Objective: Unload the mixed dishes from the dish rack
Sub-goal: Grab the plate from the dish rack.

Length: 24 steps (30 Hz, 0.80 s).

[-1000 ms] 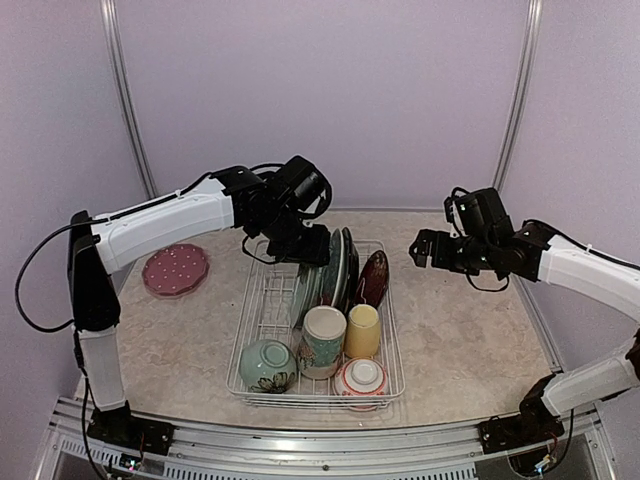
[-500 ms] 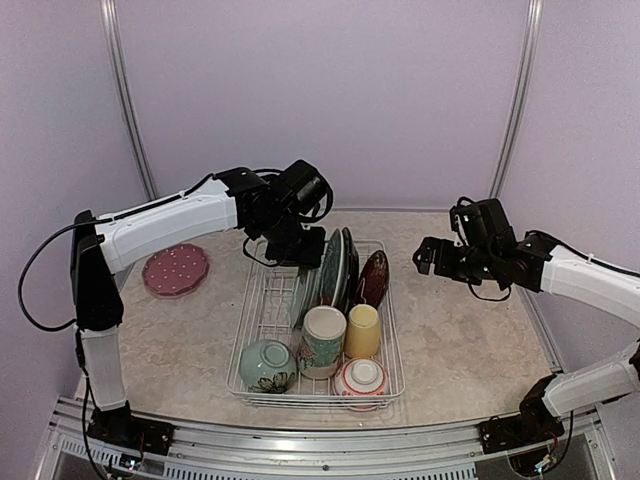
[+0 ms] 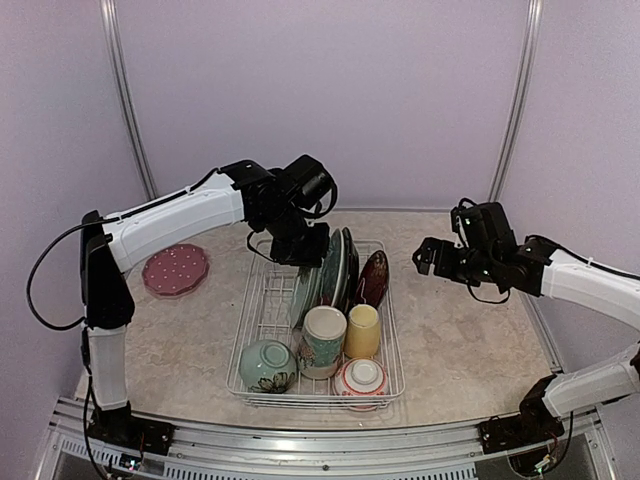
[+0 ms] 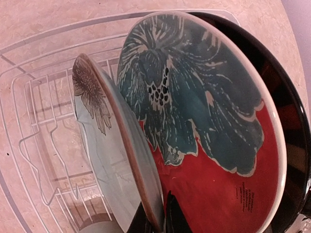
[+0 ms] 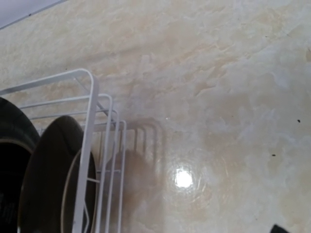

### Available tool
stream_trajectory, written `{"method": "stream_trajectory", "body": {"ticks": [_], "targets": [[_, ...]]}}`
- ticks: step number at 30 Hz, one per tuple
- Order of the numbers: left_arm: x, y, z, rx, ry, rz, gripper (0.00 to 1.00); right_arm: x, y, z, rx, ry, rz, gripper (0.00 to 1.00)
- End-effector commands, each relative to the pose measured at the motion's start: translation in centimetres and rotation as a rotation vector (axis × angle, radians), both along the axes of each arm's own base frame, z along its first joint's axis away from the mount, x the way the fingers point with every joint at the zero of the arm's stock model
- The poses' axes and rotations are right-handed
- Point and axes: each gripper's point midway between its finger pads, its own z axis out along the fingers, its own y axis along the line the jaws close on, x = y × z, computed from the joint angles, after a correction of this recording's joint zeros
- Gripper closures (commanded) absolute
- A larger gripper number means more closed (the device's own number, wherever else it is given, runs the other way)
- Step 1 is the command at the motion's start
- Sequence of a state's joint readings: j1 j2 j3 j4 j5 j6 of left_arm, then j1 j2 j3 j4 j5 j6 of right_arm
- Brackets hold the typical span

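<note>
Left claw is down at the far end of the dish rack, right on the upright plates. In the left wrist view, its dark fingers sit either side of the rim of a pale plate with a brown flower on it. The gap between them is narrow, but I honestly can't tell if it's pinching the rim or just straddling it. Right behind that one stands a red plate with a big teal flower, then a dark plate, all on edge in the slots.

At the near end of the rack, the tall mug and yellow cup are side by side. In front of them are the pale-green bowl at the left corner and the red-and-white bowl to its right.

A pink plate lies flat on the desk, left of the rack and apart from it.

Right claw hangs over the desk to the right of the rack, pointed toward it. Can't tell how wide it is.
</note>
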<state>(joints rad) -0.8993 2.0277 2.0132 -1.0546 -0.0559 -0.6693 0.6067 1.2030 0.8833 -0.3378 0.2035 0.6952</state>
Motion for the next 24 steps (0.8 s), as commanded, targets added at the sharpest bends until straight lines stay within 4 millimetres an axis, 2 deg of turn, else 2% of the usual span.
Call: {"method": "stream_trajectory", "body": {"ticks": [1,5,9,12,19,24], "targets": [[-0.8,-0.5,-0.2,-0.011,0.054,-0.014,0.96,-0.5,-0.3,0.5,-0.003,-0.036,0.007,0.00],[-0.8,-0.7,-0.7,-0.018,0.090,-0.012,0.96,-0.5,-0.3,0.7,-0.002,-0.045,0.012,0.00],[-0.7,-0.5,-1.2,0.004,0.099,-0.009,0.87,-0.6,-0.3,0.7,0.001,-0.049,0.013,0.00],[-0.7,-0.5,-1.5,0.011,0.104,-0.009,0.87,-0.7,-0.4,0.8,0.008,-0.054,0.014,0.00],[-0.8,-0.5,-1.7,0.016,0.106,-0.016,0.96,-0.8,-0.4,0.7,0.012,-0.053,0.013,0.00],[-0.9,-0.3,-0.2,-0.003,0.090,-0.021,1.00,-0.7,-0.2,0.8,0.018,-0.052,0.017,0.00]]}}
